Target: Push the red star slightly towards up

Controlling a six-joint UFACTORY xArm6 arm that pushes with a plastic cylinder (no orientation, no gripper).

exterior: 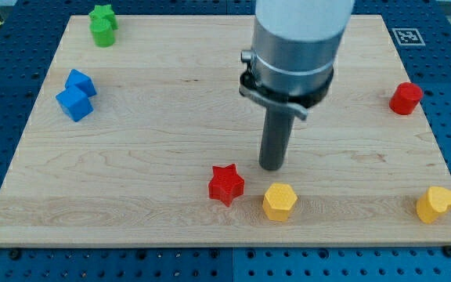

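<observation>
The red star [225,185] lies on the wooden board [155,141] near the view's bottom, a little left of centre. My tip [272,167] touches the board just to the upper right of the star, a short gap apart from it. The yellow hexagon [279,202] sits right of the star and below my tip.
A green star-like block [102,24] is at the top left. Two blue blocks [76,95] sit together at the left edge. A red cylinder [405,99] is at the right. A yellow block [435,204] is at the bottom right corner.
</observation>
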